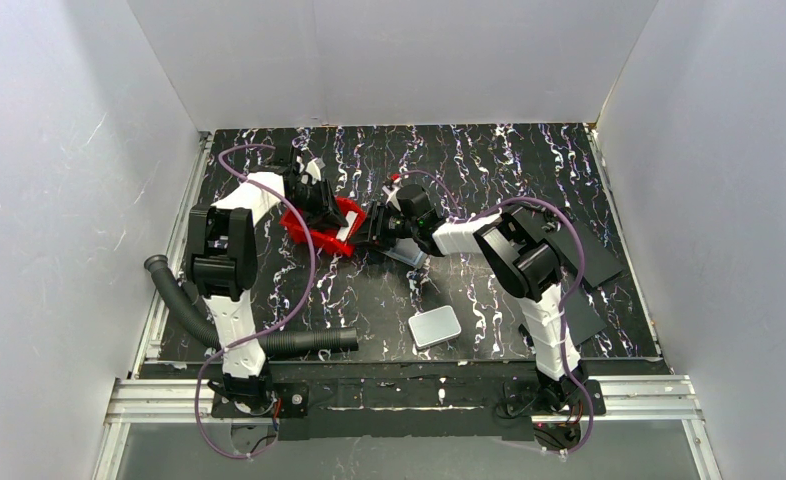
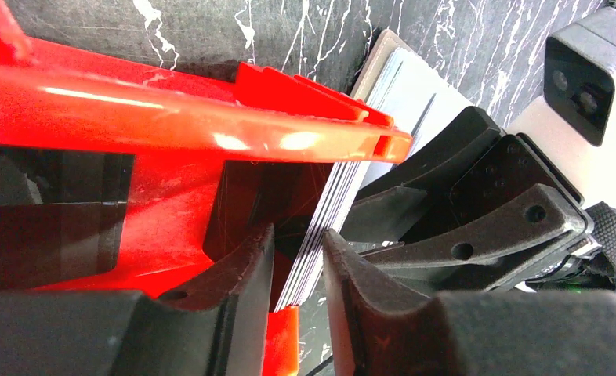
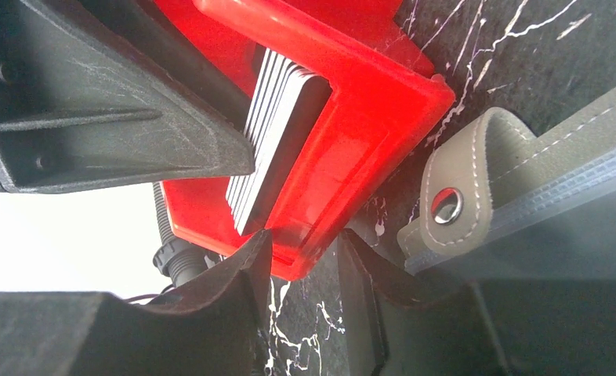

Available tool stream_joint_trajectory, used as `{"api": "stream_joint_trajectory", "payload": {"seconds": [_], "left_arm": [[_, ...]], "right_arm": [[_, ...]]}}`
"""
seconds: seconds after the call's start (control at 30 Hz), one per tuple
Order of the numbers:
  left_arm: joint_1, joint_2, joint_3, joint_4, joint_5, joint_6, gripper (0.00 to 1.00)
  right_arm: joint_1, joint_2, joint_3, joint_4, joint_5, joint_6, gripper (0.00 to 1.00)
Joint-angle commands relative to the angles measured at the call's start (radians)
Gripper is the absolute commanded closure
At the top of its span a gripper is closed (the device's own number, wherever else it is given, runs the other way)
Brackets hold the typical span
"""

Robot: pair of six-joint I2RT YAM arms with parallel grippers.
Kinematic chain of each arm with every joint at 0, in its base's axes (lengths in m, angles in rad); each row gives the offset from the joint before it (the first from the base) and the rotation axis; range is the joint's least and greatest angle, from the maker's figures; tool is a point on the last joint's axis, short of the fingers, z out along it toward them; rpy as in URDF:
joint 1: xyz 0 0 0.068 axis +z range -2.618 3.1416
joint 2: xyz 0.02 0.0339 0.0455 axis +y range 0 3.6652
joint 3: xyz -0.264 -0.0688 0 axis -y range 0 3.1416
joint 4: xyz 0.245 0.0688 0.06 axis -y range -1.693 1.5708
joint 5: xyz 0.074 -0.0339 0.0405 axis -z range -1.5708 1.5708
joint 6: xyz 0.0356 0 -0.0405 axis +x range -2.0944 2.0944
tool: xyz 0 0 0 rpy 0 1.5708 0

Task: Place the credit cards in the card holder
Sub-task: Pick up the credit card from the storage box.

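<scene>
A stack of credit cards [image 2: 314, 262] stands on edge in the red tray [image 2: 172, 117]. My left gripper [image 2: 298, 270] straddles the stack with narrow jaws. The stack meets the right fingertip, while a dark gap remains beside the left one. In the right wrist view the credit cards [image 3: 269, 149] lean in a corner of the red tray [image 3: 367, 117]. My right gripper [image 3: 305, 258] has both tips against that corner. The grey-brown card holder [image 3: 571, 157], with its snap tab, lies right beside the tray. From above, both grippers [image 1: 324, 205] [image 1: 374, 228] meet at the tray [image 1: 314, 237].
A white rounded slab [image 1: 435, 326] lies near the front middle. Black flat sheets [image 1: 589, 250] sit at the right. A black corrugated hose [image 1: 269, 343] runs along the front left. White walls close in three sides.
</scene>
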Motion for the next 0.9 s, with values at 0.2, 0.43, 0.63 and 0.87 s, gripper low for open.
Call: {"api": "stream_joint_trajectory", "payload": {"seconds": [0.2,0.43,0.63,0.87], "left_arm": [[-0.013,-0.076,-0.023,-0.024,-0.025,0.014,0.92],[-0.013,-0.074,-0.004,-0.072,-0.1,0.049,0.92],[-0.013,-0.054,0.017,-0.109,-0.118,0.068,0.8],[-0.004,-0.058,0.016,-0.104,-0.11,0.065,0.73]], "right_arm": [[-0.001,-0.014,0.0,0.071,-0.001,0.0,0.55],[-0.001,-0.022,-0.003,0.072,-0.003,0.0,0.56],[-0.001,-0.024,-0.003,0.08,-0.009,0.004,0.56],[-0.002,-0.022,-0.008,0.085,-0.013,0.005,0.56]]}}
